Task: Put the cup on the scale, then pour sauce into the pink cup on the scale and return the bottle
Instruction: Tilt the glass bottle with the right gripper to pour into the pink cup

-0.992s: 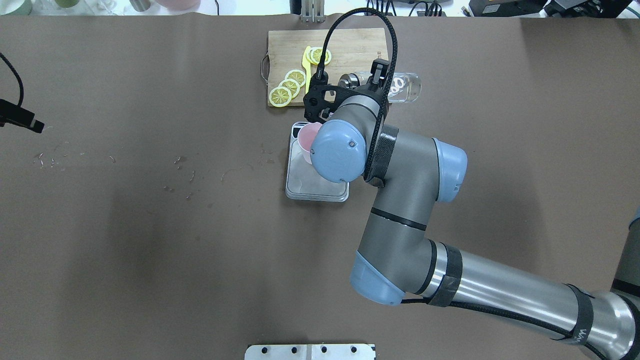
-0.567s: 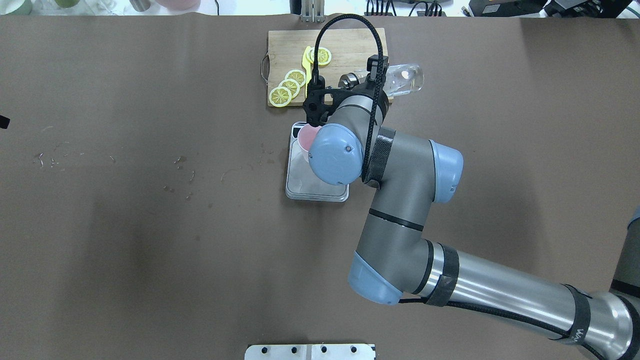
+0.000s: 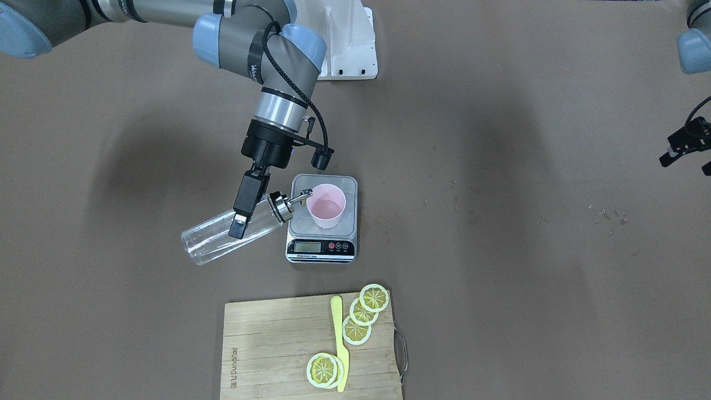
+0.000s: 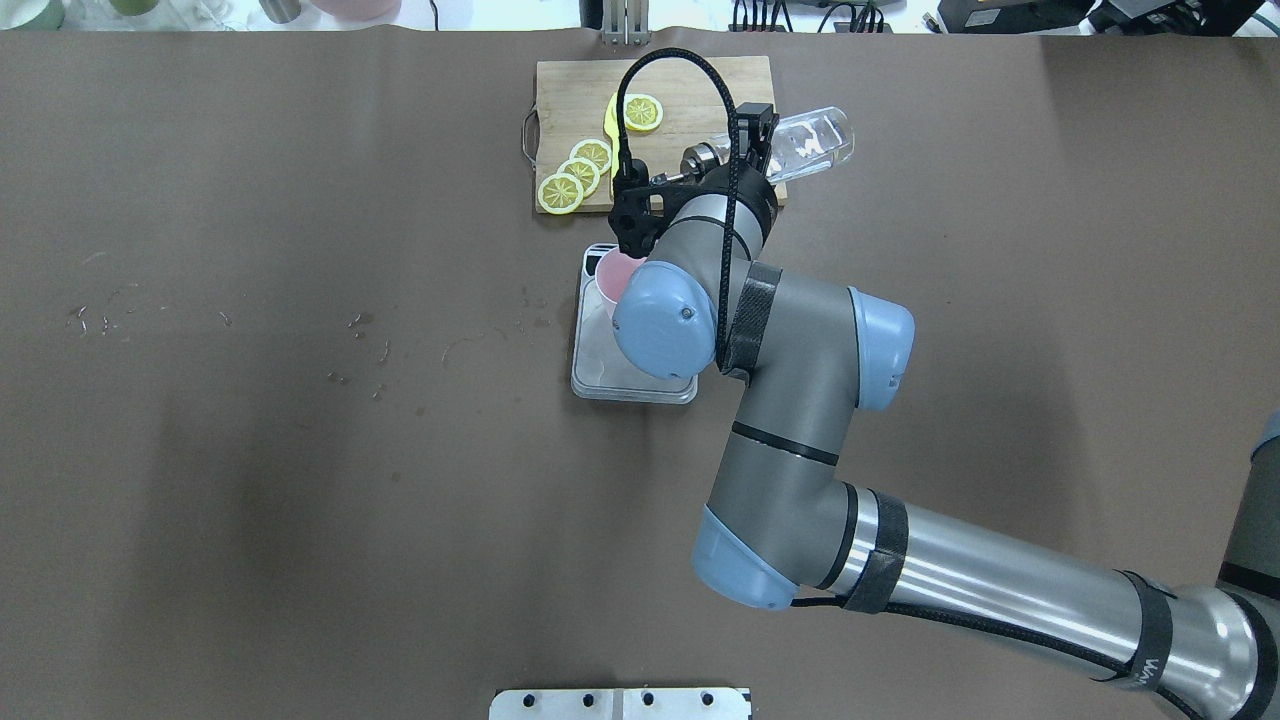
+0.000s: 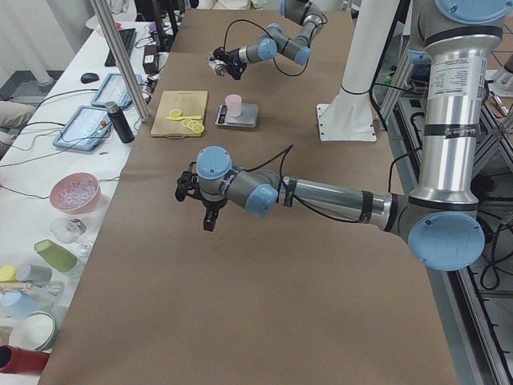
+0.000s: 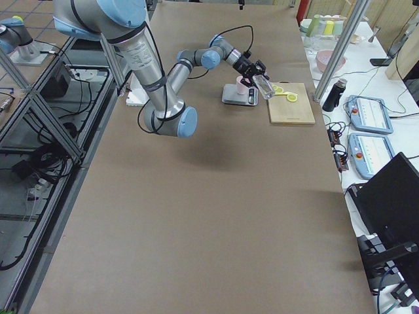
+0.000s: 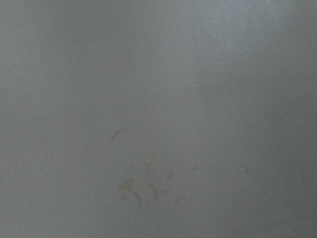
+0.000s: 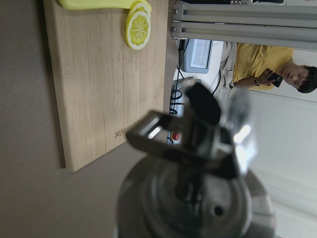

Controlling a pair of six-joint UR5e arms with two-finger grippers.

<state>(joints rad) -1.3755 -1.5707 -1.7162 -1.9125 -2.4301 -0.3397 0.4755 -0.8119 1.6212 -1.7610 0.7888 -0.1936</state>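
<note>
Beside the scale (image 3: 321, 247), right hand (image 3: 241, 222) clamps the bottle (image 3: 211, 241) (tilted); spout (image 3: 304, 195) at the cup (image 3: 326, 206).

I count one cup (image 3: 326, 208), one scale (image 3: 321, 248) and one bottle (image 3: 214, 239), all near the middle of the front view. At the bottom centre I see one cutting board (image 3: 272, 344) and one yellow knife (image 3: 338, 333). The lemon slices (image 3: 356, 330) come to five, I think: three in a row, plus what looks like two overlapping at the board's lower edge.

bottle (image 3: 211, 243) spout at cup (image 3: 326, 210) rim blocks that side
</note>
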